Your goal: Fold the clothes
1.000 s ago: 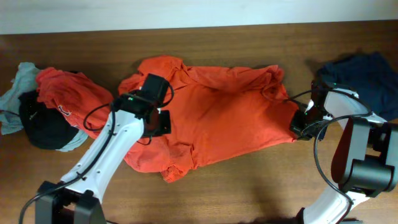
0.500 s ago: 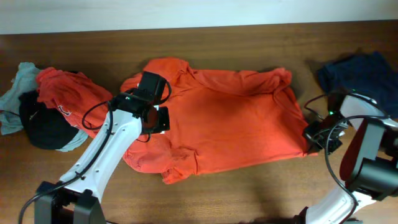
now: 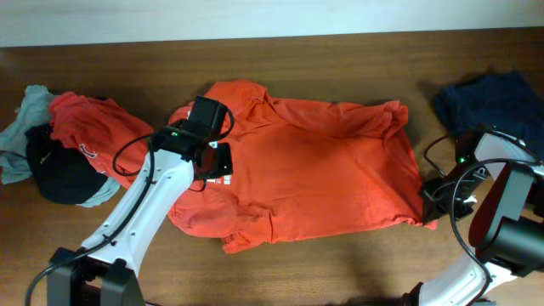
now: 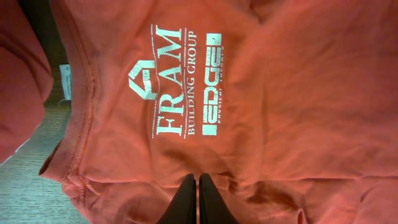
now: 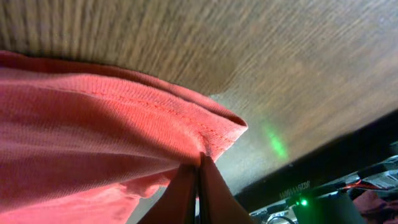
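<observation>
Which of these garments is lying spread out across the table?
The orange-red T-shirt in the middle; the red, black and grey heap and the navy garment are bunched up.

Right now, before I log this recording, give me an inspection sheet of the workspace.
Surface: brown wooden table, bare around the cloth.
Job's things: orange-red T-shirt spread across the middle, wrinkled, not folded; white lettering shows near its collar. Heap of garments in red, black and grey-green at far left; navy garment at far right.
Clutter: nothing seen.
Grippers: left gripper shut and empty above the shirt; right gripper shut on the shirt's hemmed corner at the right.
Cables: black cables loop off both arms.
Surroundings: pale band beyond the table's far edge; nothing else seen.
</observation>
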